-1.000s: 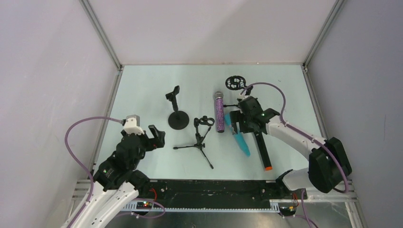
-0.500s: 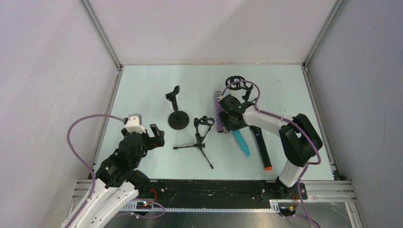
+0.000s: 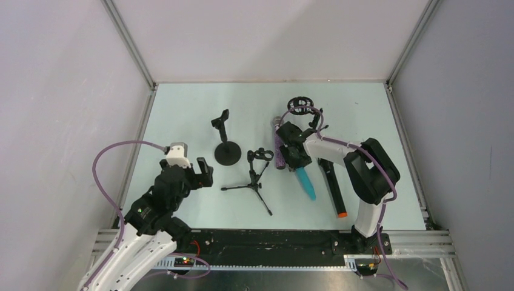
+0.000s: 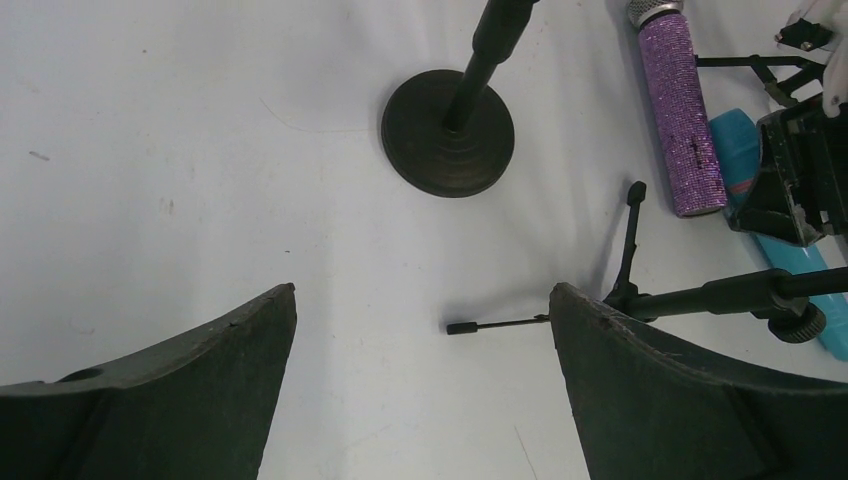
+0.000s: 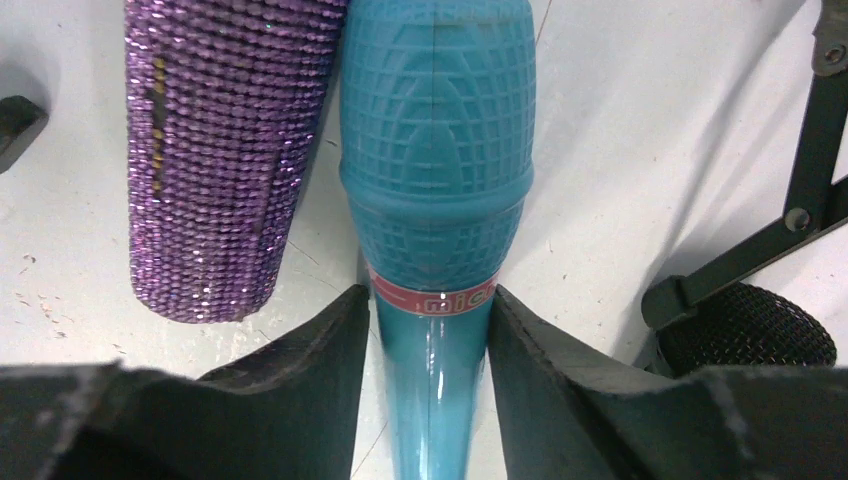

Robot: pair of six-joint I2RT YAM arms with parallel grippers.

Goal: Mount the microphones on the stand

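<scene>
Bench (image 3: 182, 109): pale green, matte, with faint specks ahead of the left fingers (image 4: 200, 390) and fine scratches beside the right fingers (image 5: 300, 380). White walls (image 3: 267, 36) beyond and flanking both. Aluminium post (image 3: 129, 42) at far left corner. Black rail (image 3: 273, 239) and slotted tray (image 3: 267, 265) behind the fingers.

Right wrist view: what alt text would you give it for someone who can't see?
The right gripper clasps a blue microphone between two black fingers, just below its ribbed head. A purple glitter microphone lies close beside it on the white table.
</scene>
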